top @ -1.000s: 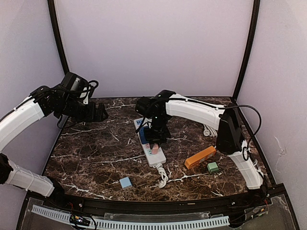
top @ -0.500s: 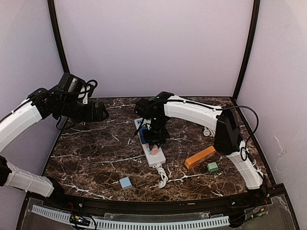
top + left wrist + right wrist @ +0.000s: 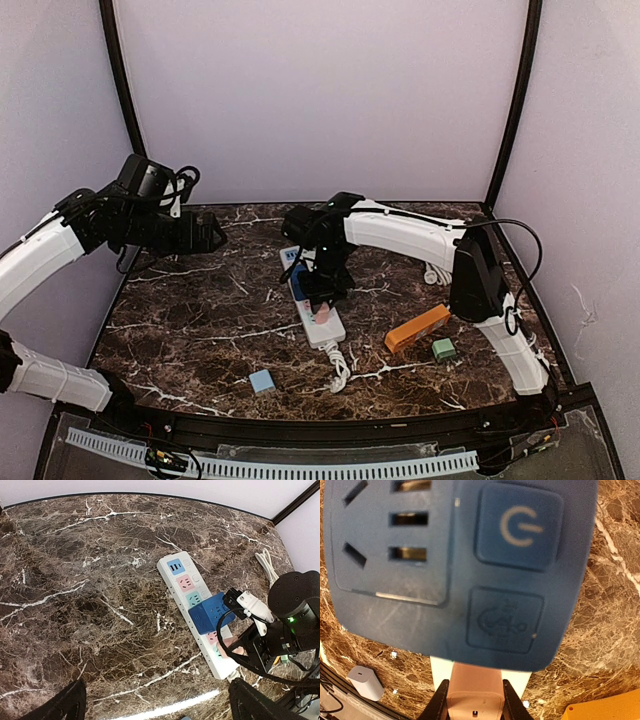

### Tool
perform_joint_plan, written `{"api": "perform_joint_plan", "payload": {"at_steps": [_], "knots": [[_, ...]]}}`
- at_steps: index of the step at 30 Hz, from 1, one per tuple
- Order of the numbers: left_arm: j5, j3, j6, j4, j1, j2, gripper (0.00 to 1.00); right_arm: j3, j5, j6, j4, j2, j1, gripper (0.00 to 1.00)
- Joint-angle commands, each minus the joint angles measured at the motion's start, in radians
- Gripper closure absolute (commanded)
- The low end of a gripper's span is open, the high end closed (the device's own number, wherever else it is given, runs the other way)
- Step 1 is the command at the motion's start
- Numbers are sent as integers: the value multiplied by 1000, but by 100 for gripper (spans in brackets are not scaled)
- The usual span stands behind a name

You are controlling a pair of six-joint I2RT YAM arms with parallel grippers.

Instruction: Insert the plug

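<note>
R gripper (image 3: 474,705) is clenched on the plug (image 3: 475,677). I see 2 dark fingers (image 3: 439,705), 1 each side of its pink body, touching it. The plug sits over the near end of the strip (image 3: 325,328), right against the cube (image 3: 465,565), a blue adapter on the strip's mid part. Can't tell if the pins are in a socket, as the cube fills most of the R wrist view. The cube's face shows 1 power button, 1 logo panel and a set of slots.

There's 1 strip, white, lying diagonally mid-desk. Its cord (image 3: 340,368) curls off the near end. In the L wrist view I count 3 coloured faces bare beyond the cube: blue, pink, teal.

Further out are 3 small blocks. The orange block (image 3: 417,328) is to the right of the strip, w/ the green block (image 3: 443,349) just beside its near end. The pale-blue block (image 3: 262,381) is near the front edge, left of the cord. 1 loose white cable (image 3: 435,272) lies by the R arm at the right side.

L gripper (image 3: 210,233) is released and holds nothing. It hangs over the far-left corner of the desk (image 3: 200,310), well apart from the strip.
</note>
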Motion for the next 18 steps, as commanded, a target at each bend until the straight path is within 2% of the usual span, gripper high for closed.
{"api": "perform_joint_plan", "payload": {"at_steps": [1,6,15,18], "knots": [[-5,-22,-26,20,4,-27,0,-76,-17,-64,25,113,24,90],[-11,-29,-51,27,4,-31,0,-84,9,-91,12,86,24,70],[-4,-63,-92,41,4,-51,0,-80,52,-132,-23,24,23,56],[-3,-71,-101,40,4,-62,0,-83,63,-139,-28,-7,22,47]]}}
